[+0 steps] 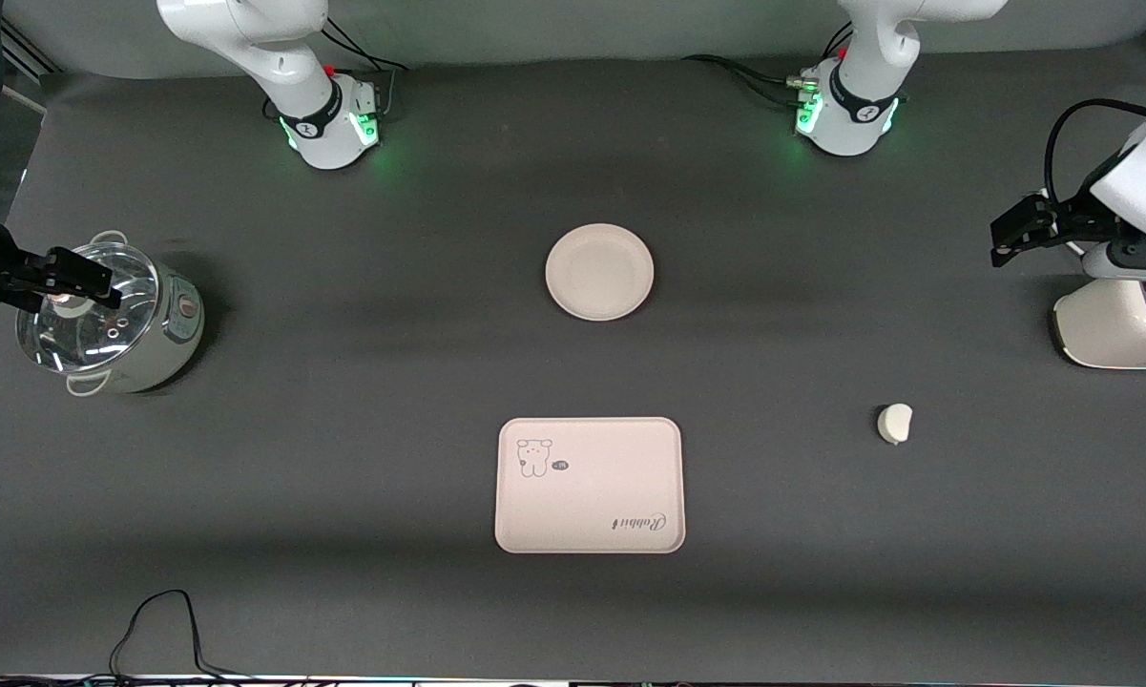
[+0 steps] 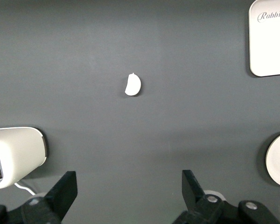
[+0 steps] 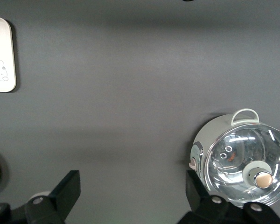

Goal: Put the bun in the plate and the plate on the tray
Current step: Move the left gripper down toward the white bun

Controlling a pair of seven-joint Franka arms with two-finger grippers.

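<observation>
The round cream plate [image 1: 599,272] lies empty at the table's middle. The cream-pink tray [image 1: 589,485] with the rabbit drawing lies nearer to the front camera than the plate, bare. The small off-white bun [image 1: 895,423] lies on the table toward the left arm's end, apart from both. My left gripper [image 1: 1004,239] is open and empty, up beside a white appliance. Its wrist view shows the bun [image 2: 133,85], a tray corner [image 2: 269,42] and the plate's edge [image 2: 279,159] past its gripper [image 2: 129,191]. My right gripper [image 1: 84,280] is open and empty over a pot; in its own view the gripper [image 3: 133,193] shows wide open.
A white pot with a glass lid [image 1: 105,320] stands at the right arm's end, also in the right wrist view [image 3: 242,163]. A white toaster-like appliance [image 1: 1116,329] stands at the left arm's end. Cables [image 1: 153,634] lie by the table's front edge.
</observation>
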